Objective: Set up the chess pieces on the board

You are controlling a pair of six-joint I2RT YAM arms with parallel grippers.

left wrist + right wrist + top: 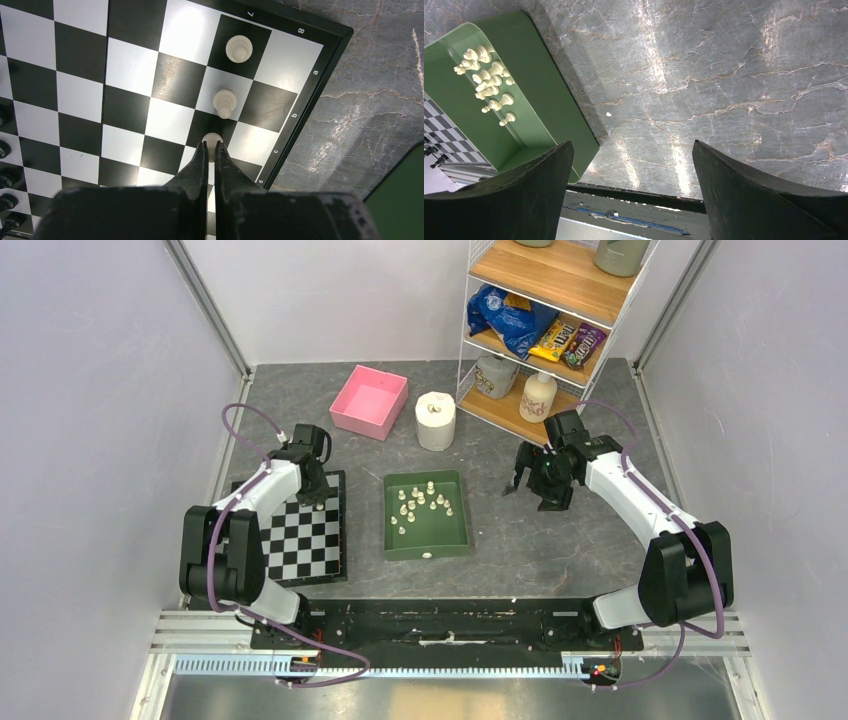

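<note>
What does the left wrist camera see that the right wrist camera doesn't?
Only the left wrist view: two pieces standing near the edge of the board, and the left gripper shut on a third piece. Only the right wrist view: loose pieces heaped in the tray, and the open right gripper. Both: some of the board, a bit of the green tray, and the grey table.
</note>
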